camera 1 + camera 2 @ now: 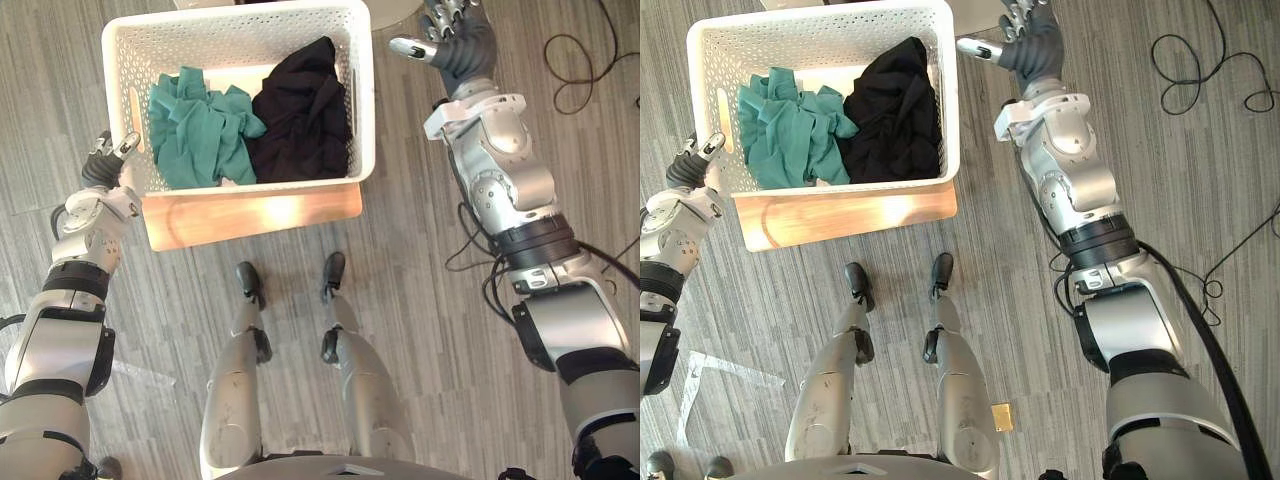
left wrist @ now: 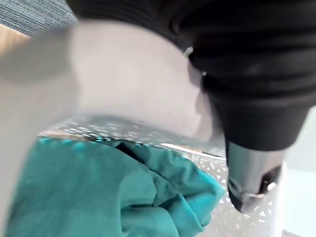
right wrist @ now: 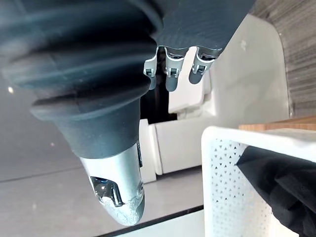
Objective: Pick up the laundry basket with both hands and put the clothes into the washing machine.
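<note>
A white perforated plastic laundry basket [image 1: 230, 30] sits on a pale wooden tabletop raised above the grey plank floor [image 1: 400, 200] - crumpled teal clothes [image 1: 195, 125] and black clothes [image 1: 305, 110] lie inside. The left hand [image 1: 103, 165] is against the basket's left wall, and its fingers are spread. The right hand [image 1: 462, 45] hangs clear of the basket's right side - fingers loose, holding nothing.
</note>
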Available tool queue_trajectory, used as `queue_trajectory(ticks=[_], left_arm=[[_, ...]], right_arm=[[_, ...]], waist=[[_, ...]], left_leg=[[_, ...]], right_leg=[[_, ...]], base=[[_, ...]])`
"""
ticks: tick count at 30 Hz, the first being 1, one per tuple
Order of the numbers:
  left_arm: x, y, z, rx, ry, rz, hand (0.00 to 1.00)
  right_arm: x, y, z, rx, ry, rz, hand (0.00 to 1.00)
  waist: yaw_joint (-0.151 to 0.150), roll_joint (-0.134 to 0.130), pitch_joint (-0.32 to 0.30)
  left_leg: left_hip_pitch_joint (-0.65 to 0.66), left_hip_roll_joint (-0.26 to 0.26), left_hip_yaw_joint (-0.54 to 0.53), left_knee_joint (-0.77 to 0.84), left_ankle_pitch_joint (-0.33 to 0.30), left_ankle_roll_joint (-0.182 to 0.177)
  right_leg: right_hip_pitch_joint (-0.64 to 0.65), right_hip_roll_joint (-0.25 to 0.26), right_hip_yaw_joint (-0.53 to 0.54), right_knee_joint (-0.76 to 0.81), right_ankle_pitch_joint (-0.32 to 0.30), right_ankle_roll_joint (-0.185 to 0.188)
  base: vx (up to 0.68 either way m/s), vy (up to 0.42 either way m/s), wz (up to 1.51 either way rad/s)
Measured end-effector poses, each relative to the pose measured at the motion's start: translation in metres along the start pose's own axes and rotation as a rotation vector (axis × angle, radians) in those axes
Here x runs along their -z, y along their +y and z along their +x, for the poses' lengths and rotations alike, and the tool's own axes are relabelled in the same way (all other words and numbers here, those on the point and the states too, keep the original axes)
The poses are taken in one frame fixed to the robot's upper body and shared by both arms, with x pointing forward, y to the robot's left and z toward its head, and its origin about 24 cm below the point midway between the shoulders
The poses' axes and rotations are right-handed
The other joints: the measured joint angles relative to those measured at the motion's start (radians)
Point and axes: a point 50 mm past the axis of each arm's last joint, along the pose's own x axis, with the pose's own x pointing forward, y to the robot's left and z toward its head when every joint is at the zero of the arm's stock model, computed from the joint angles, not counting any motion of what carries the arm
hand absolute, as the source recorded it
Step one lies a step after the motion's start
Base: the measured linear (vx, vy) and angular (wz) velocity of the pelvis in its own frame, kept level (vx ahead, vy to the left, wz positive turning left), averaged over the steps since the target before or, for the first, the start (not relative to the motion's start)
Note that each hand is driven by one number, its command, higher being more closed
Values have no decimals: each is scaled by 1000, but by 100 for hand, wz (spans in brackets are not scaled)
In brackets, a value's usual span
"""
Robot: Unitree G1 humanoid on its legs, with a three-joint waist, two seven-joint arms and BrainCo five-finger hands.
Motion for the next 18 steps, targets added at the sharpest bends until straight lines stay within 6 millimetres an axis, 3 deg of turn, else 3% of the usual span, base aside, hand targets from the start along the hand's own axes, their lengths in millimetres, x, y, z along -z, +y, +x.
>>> queue_trajectory(ticks=[5, 8, 11, 13, 18], left_arm=[[-3, -10, 3, 41, 2, 32, 0], [-6, -16, 5, 65, 0, 50, 0], [-9, -20, 7, 84, 3, 66, 0], [-15, -21, 9, 87, -8, 69, 0], [-20, -28, 12, 105, -17, 92, 0]], right_arm=[[41, 4, 4, -91, 248, -124, 0], [55, 1, 3, -107, 318, -184, 0], [49, -6, 13, -113, 334, -293, 0], [47, -8, 19, -114, 343, -366, 0], [50, -7, 24, -73, 351, -360, 0]], waist=[[7, -9, -4], [12, -9, -4], [11, -11, -5], [8, -25, -16], [7, -29, -19]], left_leg=[[0, 0, -10, -9, -1, -4], [0, -1, -16, -28, 15, -7], [5, -5, -20, -49, 28, -6], [5, -9, -21, -86, 52, -3], [-2, -12, -31, -97, 72, -6]], right_leg=[[3, 2, -7, -4, -1, 1], [0, 3, -15, -4, -4, 4], [-2, 2, -20, -4, 3, 10], [-17, 3, -23, -3, -9, 18], [-21, 1, -33, -1, -10, 15]], base=[[10, 33, 4], [9, 44, 8], [8, 69, 4], [-9, 65, 5], [-25, 63, 7]])
